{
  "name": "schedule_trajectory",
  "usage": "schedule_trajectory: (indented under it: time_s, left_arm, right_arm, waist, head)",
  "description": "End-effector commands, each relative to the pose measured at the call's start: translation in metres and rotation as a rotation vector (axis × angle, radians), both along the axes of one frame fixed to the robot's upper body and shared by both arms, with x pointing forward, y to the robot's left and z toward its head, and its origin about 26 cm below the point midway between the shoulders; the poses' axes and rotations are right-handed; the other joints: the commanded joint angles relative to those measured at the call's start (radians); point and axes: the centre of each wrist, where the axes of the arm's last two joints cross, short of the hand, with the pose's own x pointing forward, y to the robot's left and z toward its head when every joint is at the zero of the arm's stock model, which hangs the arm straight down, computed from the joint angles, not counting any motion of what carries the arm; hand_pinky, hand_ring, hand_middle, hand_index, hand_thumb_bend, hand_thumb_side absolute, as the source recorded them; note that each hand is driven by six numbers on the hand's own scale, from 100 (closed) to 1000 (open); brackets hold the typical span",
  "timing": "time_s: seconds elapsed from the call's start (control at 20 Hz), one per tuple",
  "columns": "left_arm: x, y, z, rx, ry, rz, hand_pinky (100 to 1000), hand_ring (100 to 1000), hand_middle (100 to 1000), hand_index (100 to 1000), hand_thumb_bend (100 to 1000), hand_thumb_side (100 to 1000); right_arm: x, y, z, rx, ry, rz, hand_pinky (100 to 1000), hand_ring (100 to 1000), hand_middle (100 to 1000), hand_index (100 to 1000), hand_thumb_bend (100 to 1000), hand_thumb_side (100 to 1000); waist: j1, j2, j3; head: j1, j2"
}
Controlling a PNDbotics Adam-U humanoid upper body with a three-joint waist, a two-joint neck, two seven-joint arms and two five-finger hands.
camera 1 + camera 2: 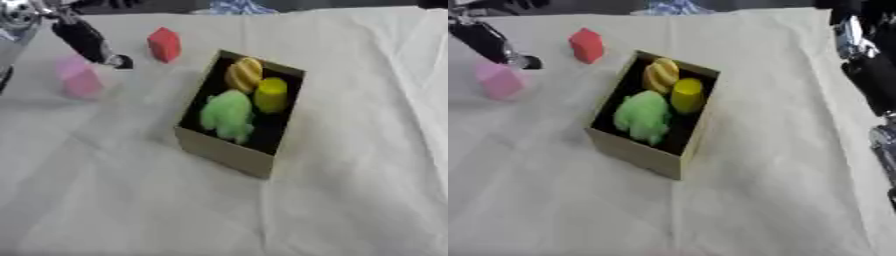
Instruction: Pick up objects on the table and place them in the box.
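Left hand (87,42) is seen reaching in above the pink block (79,79), nothing held.

Its fingers are spread. The pink block lies just beside and below its dark fingertip, with the red block (164,44) near, both left of the box (223,152). The pink block should be approached from above and straddled squarely before closing. Counted: two blocks on the cloth (350,200); three items in the box, one green, one yellow, one striped. Right arm (868,75) shows at the right edge, hand state unclear.

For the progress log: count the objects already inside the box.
3 in the box: a green one nearest, a yellow one beside it, a yellow-orange striped one farthest. Others could lie hidden beneath.
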Motion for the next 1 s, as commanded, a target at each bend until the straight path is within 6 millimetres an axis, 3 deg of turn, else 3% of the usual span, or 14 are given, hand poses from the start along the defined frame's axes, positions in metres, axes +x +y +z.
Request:
schedule_trajectory:
  time_s: [0.05,0.35,1.0]
  left_arm:
    - [-0.004,0.039,0.019,-0.005,-0.006,0.094,826,796,763,863,721,156]
    - [0.005,0.073,0.011,-0.042,0.074,0.180,824,801,766,878,752,155]
    - [0.056,0.093,-0.014,-0.220,0.162,0.351,814,811,782,867,734,216]
  right_arm:
    - [-0.002,-0.004,0.010,-0.021,-0.035,-0.009,1000,761,766,836,100,523]
    - [-0.002,-0.003,0.011,-0.017,-0.037,-0.009,1000,760,766,835,100,523]
    - [-0.002,-0.002,0.011,-0.018,-0.043,-0.010,1000,758,765,835,100,523]
  waist:
    - [-0.004,-0.022,0.003]
    - [-0.009,-0.017,0.004]
    - [-0.018,0.007,-0.010]
  head:
    - [0.004,-0.007]
    - [0.014,-0.016]
    - [0.037,-0.038]
